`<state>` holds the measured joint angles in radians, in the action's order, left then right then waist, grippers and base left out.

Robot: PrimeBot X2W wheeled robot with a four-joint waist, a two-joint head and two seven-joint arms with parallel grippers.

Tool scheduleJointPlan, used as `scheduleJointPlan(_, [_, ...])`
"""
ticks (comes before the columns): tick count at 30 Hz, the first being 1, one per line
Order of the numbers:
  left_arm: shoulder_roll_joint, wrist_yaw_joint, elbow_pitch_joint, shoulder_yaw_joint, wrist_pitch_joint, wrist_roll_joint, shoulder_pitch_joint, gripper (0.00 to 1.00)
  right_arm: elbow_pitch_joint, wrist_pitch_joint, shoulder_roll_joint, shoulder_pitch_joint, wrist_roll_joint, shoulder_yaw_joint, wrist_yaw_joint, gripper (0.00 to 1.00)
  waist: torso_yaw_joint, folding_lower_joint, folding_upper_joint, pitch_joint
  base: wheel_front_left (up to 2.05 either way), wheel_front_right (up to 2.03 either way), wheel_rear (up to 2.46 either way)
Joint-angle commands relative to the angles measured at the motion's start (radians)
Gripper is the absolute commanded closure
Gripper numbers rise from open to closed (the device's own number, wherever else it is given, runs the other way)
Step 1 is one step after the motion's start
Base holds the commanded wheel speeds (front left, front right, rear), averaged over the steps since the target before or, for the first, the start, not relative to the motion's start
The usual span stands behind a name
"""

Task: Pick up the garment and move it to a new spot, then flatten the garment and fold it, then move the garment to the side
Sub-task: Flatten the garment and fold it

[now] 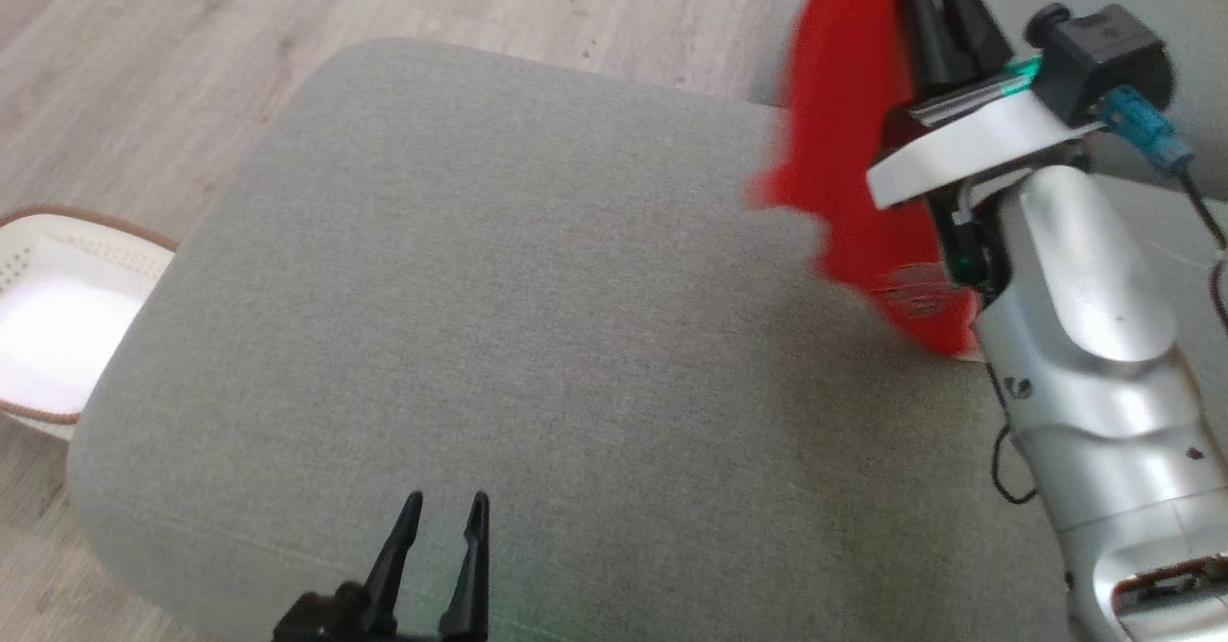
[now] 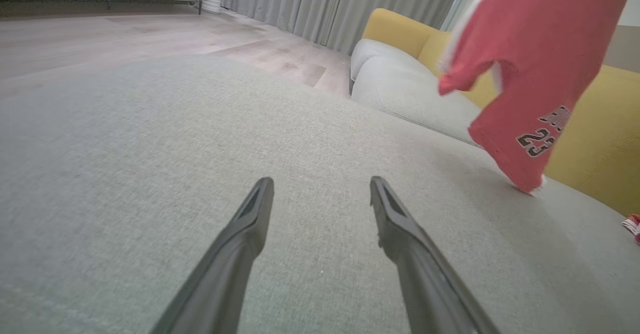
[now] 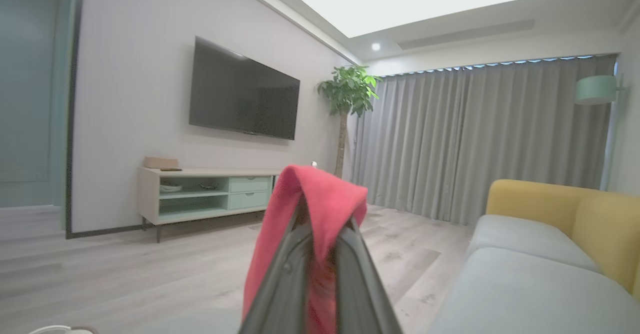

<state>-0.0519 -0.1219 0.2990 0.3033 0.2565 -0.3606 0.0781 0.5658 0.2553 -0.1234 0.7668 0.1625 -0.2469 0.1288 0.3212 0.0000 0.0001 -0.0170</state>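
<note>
At the grey cushion's near edge the left gripper hovers with its jaws wide apart and empty. Over the cushion's far right side the right gripper is clamped tight on the red garment, which hangs down from it, numbered print showing, lowest corner close to the cushion's surface.

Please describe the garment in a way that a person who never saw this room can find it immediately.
Find the big grey cushion in front of the robot. Over its far right part, the right gripper holds up the garment. It is a hanging red jersey with white trim and the number 23.
</note>
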Motion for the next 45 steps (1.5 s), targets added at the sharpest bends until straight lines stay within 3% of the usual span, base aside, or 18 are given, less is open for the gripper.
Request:
scheduleJointPlan(1, [0.002, 0.006, -0.023, -0.039, 0.005, 0.008, -0.012, 0.00, -0.045, 0.006, 0.023, 0.050, 0.026, -0.024, 0.002, 1.00, 0.024, 0.0000, -0.0001, 0.020, 0.00, 0.00, 0.00])
scheduleJointPlan(11, [0.002, 0.001, -0.023, -0.058, 0.005, 0.013, 0.010, 0.00, -0.139, 0.005, 0.045, 0.074, 0.103, -0.092, 0.002, 1.00, 0.002, 0.0000, -0.0001, 0.016, 0.00, 0.00, 0.00])
scheduleJointPlan(16, [0.002, 0.001, -0.021, -0.040, 0.005, -0.001, -0.015, 0.00, -0.057, 0.002, -0.069, -0.073, 0.069, -0.108, 0.002, 1.00, -0.006, 0.0000, -0.0001, -0.012, 0.00, 0.00, 0.00])
scheduleJointPlan(19, [0.002, 0.005, -0.024, -0.030, 0.005, -0.009, -0.032, 0.00, 0.060, 0.002, -0.156, -0.260, 0.063, -0.046, 0.002, 1.00, -0.012, 0.0000, -0.0001, -0.034, 0.00, 0.00, 0.00])
scheduleJointPlan(20, [0.002, 0.006, -0.023, -0.031, 0.005, -0.010, -0.034, 0.00, 0.092, 0.003, -0.168, -0.300, 0.067, -0.019, 0.002, 0.92, -0.017, 0.0000, -0.0001, -0.038, 0.00, 0.00, 0.00])
scheduleJointPlan(21, [0.002, 0.007, -0.023, -0.033, 0.005, -0.009, -0.036, 0.00, 0.121, 0.003, -0.178, -0.333, 0.067, 0.014, 0.002, 0.20, -0.024, 0.0000, -0.0001, -0.040, 0.00, 0.00, 0.00])
scheduleJointPlan(22, [0.002, 0.007, -0.021, -0.035, 0.005, -0.006, -0.036, 0.00, 0.148, 0.003, -0.186, -0.358, 0.061, 0.047, 0.002, 0.00, -0.032, 0.0000, -0.0001, -0.041, 0.00, 0.00, 0.00])
scheduleJointPlan(27, [0.002, 0.006, -0.018, -0.047, 0.005, 0.005, -0.041, 0.00, 0.170, 0.006, -0.174, -0.404, 0.029, 0.170, 0.002, 0.00, -0.067, 0.0000, -0.0001, -0.041, 0.00, 0.00, 0.00])
scheduleJointPlan(33, [0.002, 0.004, -0.024, -0.040, 0.005, 0.007, -0.057, 0.00, 0.015, 0.006, -0.097, -0.454, -0.043, 0.260, 0.002, 0.00, -0.100, 0.0000, -0.0001, -0.037, 0.00, 0.00, 0.00])
scheduleJointPlan(38, [0.002, 0.003, -0.022, -0.026, 0.005, 0.003, -0.067, 0.00, -0.062, 0.006, -0.037, -0.519, -0.072, 0.193, 0.002, 0.00, -0.104, 0.0000, -0.0001, -0.033, 0.00, 0.00, 0.00])
scheduleJointPlan(45, [0.002, 0.001, -0.013, -0.011, 0.005, 0.003, -0.064, 0.00, 0.006, -0.004, -0.013, -0.501, -0.015, 0.006, 0.002, 0.00, -0.081, 0.0000, -0.0001, -0.032, 0.00, 0.00, 0.00])
